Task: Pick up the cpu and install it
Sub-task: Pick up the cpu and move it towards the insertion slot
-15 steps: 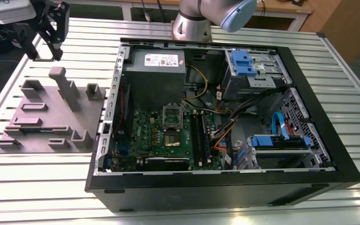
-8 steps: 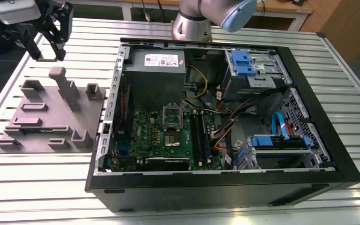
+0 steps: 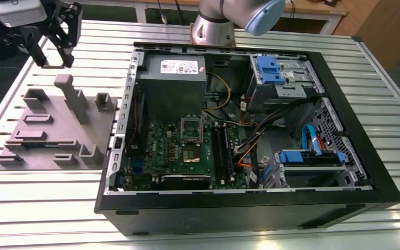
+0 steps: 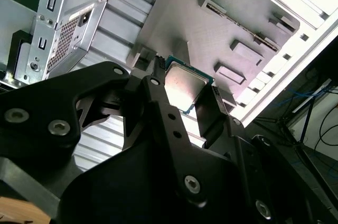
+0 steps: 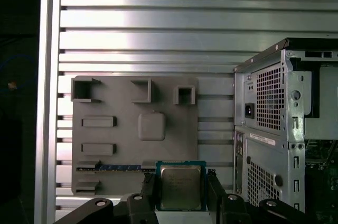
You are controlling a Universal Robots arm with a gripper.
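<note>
Slatted aluminium table (image 3: pixel 47 198) is spread below the gripper (image 5: pixel 181 196), which is clamped on the cpu (image 5: pixel 180 182) by 2 opposite sides, above an edge of the grey fixture plate (image 5: pixel 121 145). Pick-up is judged done; for installation, level, square alignment over the motherboard (image 3: pixel 175 159) is called for.
</note>
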